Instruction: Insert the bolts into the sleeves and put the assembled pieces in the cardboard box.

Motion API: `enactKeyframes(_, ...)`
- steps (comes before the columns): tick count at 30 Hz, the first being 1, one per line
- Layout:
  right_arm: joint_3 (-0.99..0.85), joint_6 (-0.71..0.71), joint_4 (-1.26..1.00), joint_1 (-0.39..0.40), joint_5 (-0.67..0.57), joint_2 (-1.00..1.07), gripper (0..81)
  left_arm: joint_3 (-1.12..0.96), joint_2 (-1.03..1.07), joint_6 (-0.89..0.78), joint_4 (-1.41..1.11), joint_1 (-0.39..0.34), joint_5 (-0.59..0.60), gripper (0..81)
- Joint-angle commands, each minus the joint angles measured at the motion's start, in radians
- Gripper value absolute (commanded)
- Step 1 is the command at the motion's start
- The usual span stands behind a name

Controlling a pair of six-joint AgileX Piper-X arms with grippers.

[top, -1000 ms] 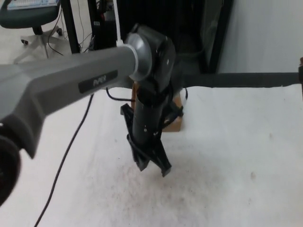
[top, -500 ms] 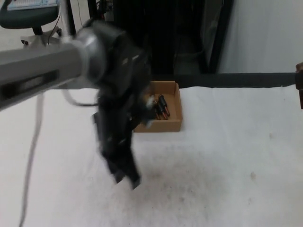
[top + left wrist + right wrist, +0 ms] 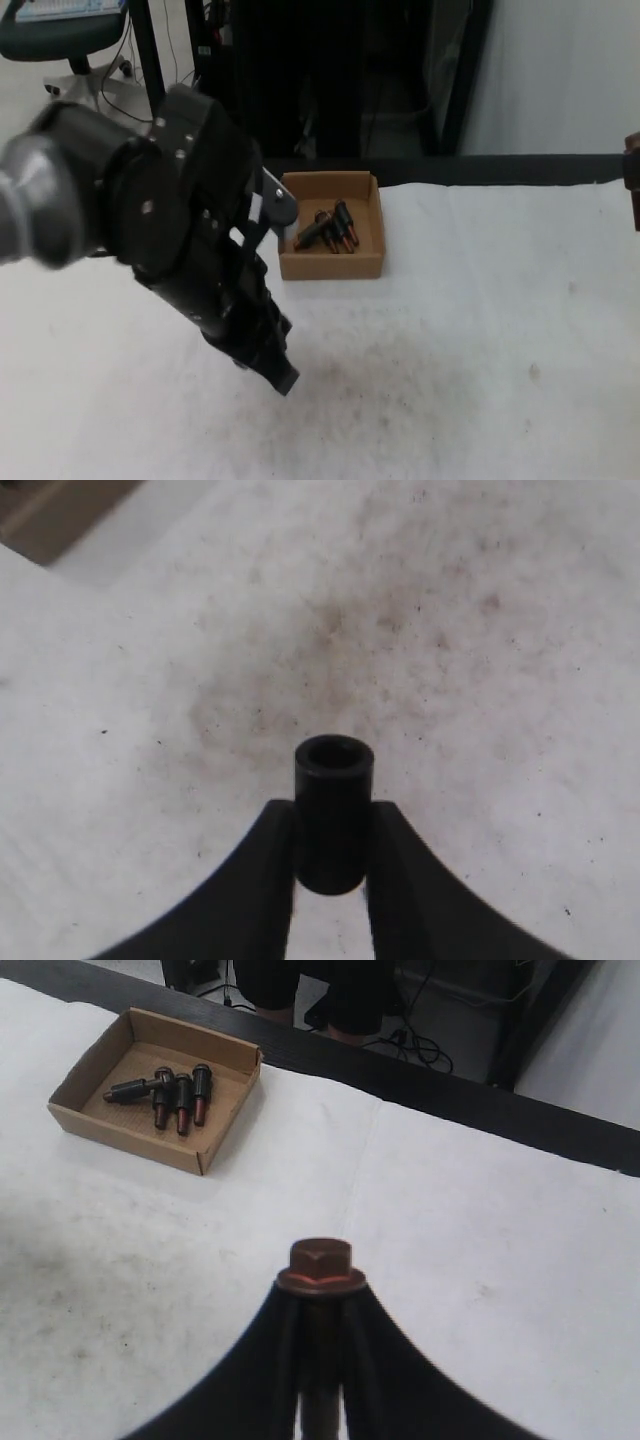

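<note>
Since the earlier frame the left arm has swung leftward and nearer the camera, uncovering the cardboard box (image 3: 330,266), which sits by the far edge of the tabletop (image 3: 480,300), about midway along it. Four assembled pieces (image 3: 335,230) lie inside.

The left hand (image 3: 280,378) hangs over the stained patch, nearer the near edge than the box, and is clenched on the sleeve (image 3: 333,780). Its fingers pinch the sleeve's lower sides and leave the open bore end free beyond the fingertips. The sleeve's long axis runs in line with the gap between the fingers.

The right hand (image 3: 322,1300) is over the tabletop, well apart from the box, and grasps the bolt (image 3: 321,1260). The hexagonal flanged head is the free end and the shank runs back between the fingers, so its tip is hidden.

We judge both parts small, stiff and light, with smooth round sides that could roll or slip in a loose pinch. Each is best held across its sides, firmly. For mating, the bolt's shank has to face the bore with the two axes in line, and with the head leading that may call for turning the bolt.
</note>
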Motion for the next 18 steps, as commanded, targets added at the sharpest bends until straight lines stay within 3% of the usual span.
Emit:
enactKeyframes(1, -0.009, -0.003, -0.007, 0.003, -0.014, -0.009, 0.8, -0.056, 0.080, -0.008, 0.116, -0.003, 0.006, 0.3)
enactKeyframes(18, -0.009, -0.003, -0.007, 0.003, -0.014, -0.009, 0.8, -0.201, 0.332, -0.002, 0.111, -0.007, 0.030, 0.3)
